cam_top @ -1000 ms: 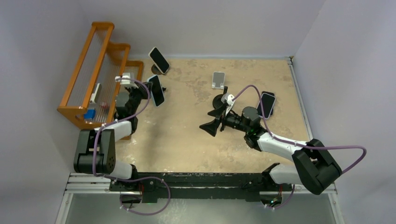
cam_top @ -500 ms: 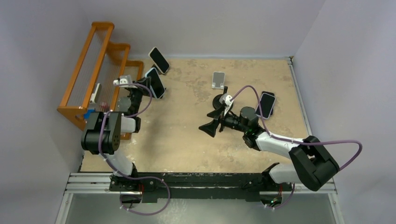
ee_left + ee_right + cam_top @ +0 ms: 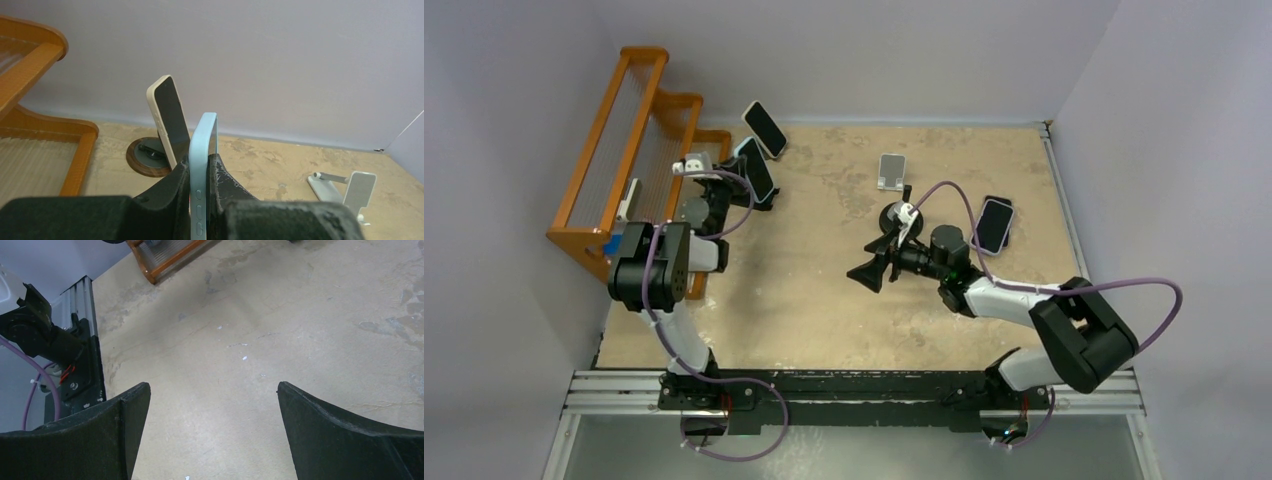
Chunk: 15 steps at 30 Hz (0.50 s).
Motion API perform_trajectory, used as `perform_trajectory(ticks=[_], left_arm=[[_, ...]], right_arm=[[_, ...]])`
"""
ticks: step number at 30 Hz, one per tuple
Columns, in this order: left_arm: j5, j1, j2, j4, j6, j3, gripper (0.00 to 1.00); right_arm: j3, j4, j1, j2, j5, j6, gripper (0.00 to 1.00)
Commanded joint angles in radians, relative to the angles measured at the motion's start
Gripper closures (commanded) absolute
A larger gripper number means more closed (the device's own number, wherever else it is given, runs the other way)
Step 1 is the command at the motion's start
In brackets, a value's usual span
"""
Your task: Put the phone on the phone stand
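Grips light-blue phone [image 3: 202,135] edge-up in clamped left hand [image 3: 201,172], near round-base stand [image 3: 145,156] carrying white phone [image 3: 169,120]. Holds right hand [image 3: 212,386] spread wide over table [image 3: 240,315].

Near phone [image 3: 202,150] just before, perhaps touching, second phone [image 3: 169,117] on round stand [image 3: 141,156]

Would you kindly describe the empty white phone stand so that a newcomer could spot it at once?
From the orange rack on the left of the table, follow the far wall rightwards to the middle. There sits the white phone stand, a flat base with a tilted plate. Unlike the round stand near the rack, which carries a cream phone, it is pale, angular and empty.
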Motion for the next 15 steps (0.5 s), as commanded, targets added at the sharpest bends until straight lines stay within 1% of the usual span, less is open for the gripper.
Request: perform_trajectory(ticks=[1,15], left_arm=[[-0.032,0.007,0.022,0.273,0.014,0.058,1.00],[-0.111,0.007,0.126,0.272,-0.110,0.046,1.00]], right_arm=[[0.050,0.047,0.006,0.020,-0.030,-0.022,0.01],[0.059,0.062,0.006,0.074,-0.045,-0.022,0.01]])
